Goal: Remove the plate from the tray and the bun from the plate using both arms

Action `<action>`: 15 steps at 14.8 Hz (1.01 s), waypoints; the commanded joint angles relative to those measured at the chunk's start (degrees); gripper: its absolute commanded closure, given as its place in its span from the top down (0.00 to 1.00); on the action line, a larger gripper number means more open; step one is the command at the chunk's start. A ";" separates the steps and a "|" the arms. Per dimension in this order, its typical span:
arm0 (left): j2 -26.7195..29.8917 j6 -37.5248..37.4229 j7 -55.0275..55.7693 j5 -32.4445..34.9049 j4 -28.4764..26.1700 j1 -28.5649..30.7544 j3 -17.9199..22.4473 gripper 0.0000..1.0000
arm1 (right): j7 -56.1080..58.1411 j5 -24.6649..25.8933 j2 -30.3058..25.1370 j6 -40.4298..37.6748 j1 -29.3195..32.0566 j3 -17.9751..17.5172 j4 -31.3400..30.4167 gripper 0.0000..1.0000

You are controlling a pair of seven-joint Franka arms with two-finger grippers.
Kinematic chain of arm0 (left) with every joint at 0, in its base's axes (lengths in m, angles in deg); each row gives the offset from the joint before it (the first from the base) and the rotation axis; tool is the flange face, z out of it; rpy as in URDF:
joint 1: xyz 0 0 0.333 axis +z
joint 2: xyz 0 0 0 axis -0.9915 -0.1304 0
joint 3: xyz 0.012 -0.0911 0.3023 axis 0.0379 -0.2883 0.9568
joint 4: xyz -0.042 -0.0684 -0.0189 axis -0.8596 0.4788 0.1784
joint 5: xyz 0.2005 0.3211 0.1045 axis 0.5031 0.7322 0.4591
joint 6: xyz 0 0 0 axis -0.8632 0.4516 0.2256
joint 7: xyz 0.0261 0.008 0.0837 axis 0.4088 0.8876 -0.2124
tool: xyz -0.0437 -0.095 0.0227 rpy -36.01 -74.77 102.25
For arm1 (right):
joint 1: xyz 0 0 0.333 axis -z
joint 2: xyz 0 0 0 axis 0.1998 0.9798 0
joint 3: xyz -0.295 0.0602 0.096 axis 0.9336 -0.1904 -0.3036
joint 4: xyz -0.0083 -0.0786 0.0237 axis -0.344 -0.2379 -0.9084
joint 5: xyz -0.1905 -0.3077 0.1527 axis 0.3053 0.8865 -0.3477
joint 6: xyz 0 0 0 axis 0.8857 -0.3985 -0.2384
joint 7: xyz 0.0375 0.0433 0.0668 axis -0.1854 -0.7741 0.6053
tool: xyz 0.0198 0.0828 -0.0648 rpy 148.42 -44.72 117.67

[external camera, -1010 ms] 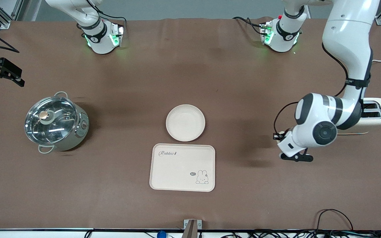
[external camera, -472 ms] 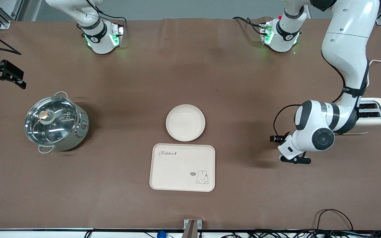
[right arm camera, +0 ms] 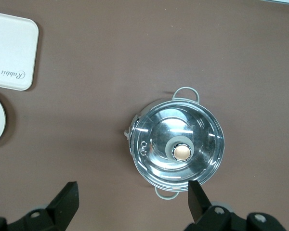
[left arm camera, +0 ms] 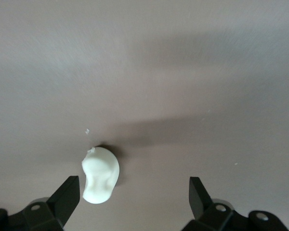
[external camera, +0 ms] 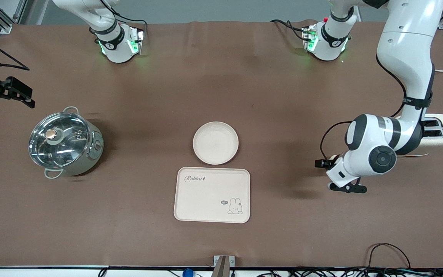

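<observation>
Both tools open: left tool [left arm camera: 134,199] over bun [left arm camera: 100,174], right tool [right arm camera: 133,204] over pot [right arm camera: 177,139].

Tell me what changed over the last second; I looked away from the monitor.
The left end effector, open above the bun near the toaster, drifted slightly toward the front camera. The right end effector, open over the table's edge near the pot, shifted a little toward the table's middle. Nothing was grasped; the left gripper opened from nearly closed. The plate and tray stayed put.

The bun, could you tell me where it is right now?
The bun lies on the brown table under the open left gripper, toward the left arm's end, near the toaster.
</observation>
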 commanded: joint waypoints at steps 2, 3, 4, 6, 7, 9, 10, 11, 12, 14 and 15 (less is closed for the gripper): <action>7.84 -10.04 -0.29 0.13 5.79 0.10 0.04 1.00 | 0.35 0.50 0.94 -0.53 -1.06 -0.06 0.75 1.00; 10.12 -12.07 -0.29 0.22 6.85 0.01 0.04 1.00 | 0.35 0.50 1.20 -0.53 -1.59 -0.06 0.75 1.00; 12.67 -13.14 -0.29 0.31 7.21 0.01 0.13 1.00 | 0.18 0.50 1.21 -0.71 -1.60 -0.06 0.75 1.00; 17.50 -14.55 -0.29 0.49 7.22 0.01 0.39 1.00 | 0.18 0.41 0.94 -1.23 -1.51 0.02 0.75 1.00; 19.70 -15.51 -0.29 0.49 7.22 0.01 0.48 1.00 | 0.26 0.32 0.86 -1.76 -1.25 0.03 0.32 1.00; 23.31 -18.49 -0.20 0.14 7.22 0.01 0.48 1.00 | 0.44 -1.69 0.07 -2.29 -0.63 0.64 -0.30 1.00; 24.72 -20.42 -0.37 0.13 7.22 0.01 0.65 1.00 | 0.70 -3.62 -1.07 -2.20 0.76 1.08 -1.09 1.00; 25.86 -22.79 -0.55 -0.04 7.22 0.27 1.00 1.00 | 0.88 -4.50 -1.60 -2.29 1.47 1.08 -1.62 1.00; 27.79 -24.29 -0.64 -0.13 7.04 0.88 1.35 1.00 | 0.88 -4.60 -2.22 -2.64 1.48 1.08 -1.62 1.00; 31.04 -26.58 -0.73 -0.48 6.52 0.98 1.88 1.00 | 0.62 -4.51 -2.57 -3.61 1.39 0.99 -1.27 1.00; 32.89 -27.90 -0.55 -0.57 5.99 0.63 2.32 1.00 | 0.53 -4.34 -2.66 -3.78 1.48 0.99 -1.01 1.00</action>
